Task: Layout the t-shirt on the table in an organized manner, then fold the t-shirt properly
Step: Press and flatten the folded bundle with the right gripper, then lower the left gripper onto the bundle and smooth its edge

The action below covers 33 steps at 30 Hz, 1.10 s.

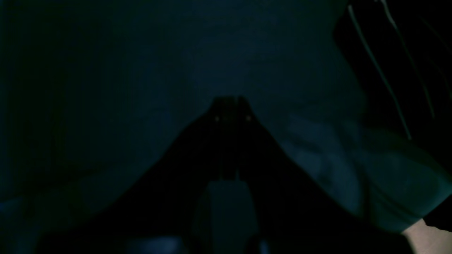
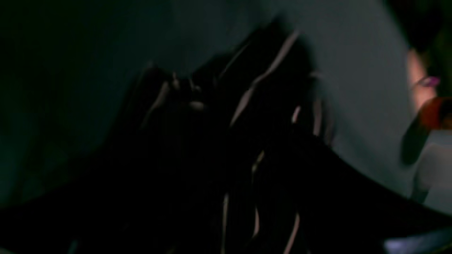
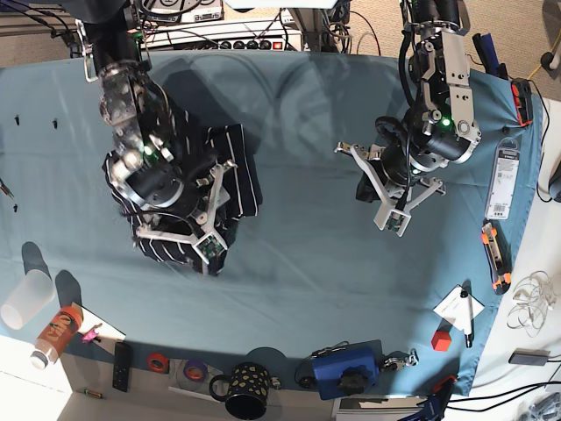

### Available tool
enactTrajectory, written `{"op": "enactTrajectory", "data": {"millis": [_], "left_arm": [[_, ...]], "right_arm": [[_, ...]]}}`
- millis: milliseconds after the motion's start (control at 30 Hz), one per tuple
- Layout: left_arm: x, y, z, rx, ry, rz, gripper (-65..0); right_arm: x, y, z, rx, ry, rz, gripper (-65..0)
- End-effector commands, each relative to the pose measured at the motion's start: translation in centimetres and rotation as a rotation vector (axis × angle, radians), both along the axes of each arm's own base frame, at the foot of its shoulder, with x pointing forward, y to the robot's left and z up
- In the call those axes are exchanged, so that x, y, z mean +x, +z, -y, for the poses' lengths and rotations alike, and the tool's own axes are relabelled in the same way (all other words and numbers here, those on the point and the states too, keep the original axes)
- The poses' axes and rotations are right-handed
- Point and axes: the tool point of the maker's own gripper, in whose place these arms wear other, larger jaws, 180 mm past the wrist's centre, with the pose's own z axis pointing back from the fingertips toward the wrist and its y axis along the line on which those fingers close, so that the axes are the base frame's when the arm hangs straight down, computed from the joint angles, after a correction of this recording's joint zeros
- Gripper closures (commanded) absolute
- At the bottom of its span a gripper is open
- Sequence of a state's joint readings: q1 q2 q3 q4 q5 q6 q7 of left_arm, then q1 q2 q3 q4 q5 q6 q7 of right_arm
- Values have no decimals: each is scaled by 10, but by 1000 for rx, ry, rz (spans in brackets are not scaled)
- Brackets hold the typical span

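Bunched in a dark striped heap on the left half of the table (image 3: 307,254): the shirt (image 3: 237,171), crumpled, nowhere near laid flat, no clear long axis to read yet. Directly over that heap, the right tool (image 3: 203,230), seemingly spread wide with folds of striped cloth between and under the fingers; whether any fabric remains pinched, impossible to tell from the blurred wrist view. Further right, well apart from the shirt across bare teal cloth, the left tool (image 3: 393,206), pressed together and holding nothing, well above the table. So, by judgement: right arm far nearer; for the left, a reach leftward across the table toward the shirt's near edge before any spreading.
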State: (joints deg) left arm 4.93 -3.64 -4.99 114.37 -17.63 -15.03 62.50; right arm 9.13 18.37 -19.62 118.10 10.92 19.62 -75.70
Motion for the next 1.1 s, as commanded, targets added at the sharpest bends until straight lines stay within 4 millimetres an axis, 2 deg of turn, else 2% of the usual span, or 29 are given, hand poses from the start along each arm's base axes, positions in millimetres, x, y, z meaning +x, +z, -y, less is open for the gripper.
{"op": "enactTrajectory", "data": {"millis": [0, 100, 167, 267, 333, 400, 467, 600, 667, 833, 933, 1067], "left_arm": [[8, 14, 2, -19, -1, 55, -16], [8, 14, 2, -18, -1, 54, -16], [7, 13, 2, -20, 0, 54, -16], [5, 12, 3, -27, 2, 56, -16], [5, 13, 5, -41, -1, 60, -16], [7, 18, 8, -71, -3, 82, -16], [10, 24, 11, -100, -4, 108, -16], [10, 39, 29, -175, -87, 178, -15], [10, 48, 43, -212, -145, 220, -15], [13, 50, 98, -226, -323, 235, -5], [20, 51, 133, -181, -441, 259, -5], [30, 78, 176, -143, -563, 343, -5]], "right_arm": [[6, 25, -6, 30, 26, 91, -308], [8, 59, -13, 74, 54, 222, -307], [11, 75, -9, 95, 43, 280, -308], [19, 88, 12, 109, -20, 329, -307], [26, 92, 36, 117, -96, 347, -307], [33, 85, 66, 140, -190, 320, -307], [35, 69, 91, 202, -260, 246, -307], [24, 26, 121, 336, -312, 27, -307], [15, 12, 132, 399, -329, -52, -307], [-4, 0, 145, 585, -323, -92, -307], [-18, -12, 149, 604, -330, -121, -307], [-38, -34, 145, 586, -334, -190, -307]]}}
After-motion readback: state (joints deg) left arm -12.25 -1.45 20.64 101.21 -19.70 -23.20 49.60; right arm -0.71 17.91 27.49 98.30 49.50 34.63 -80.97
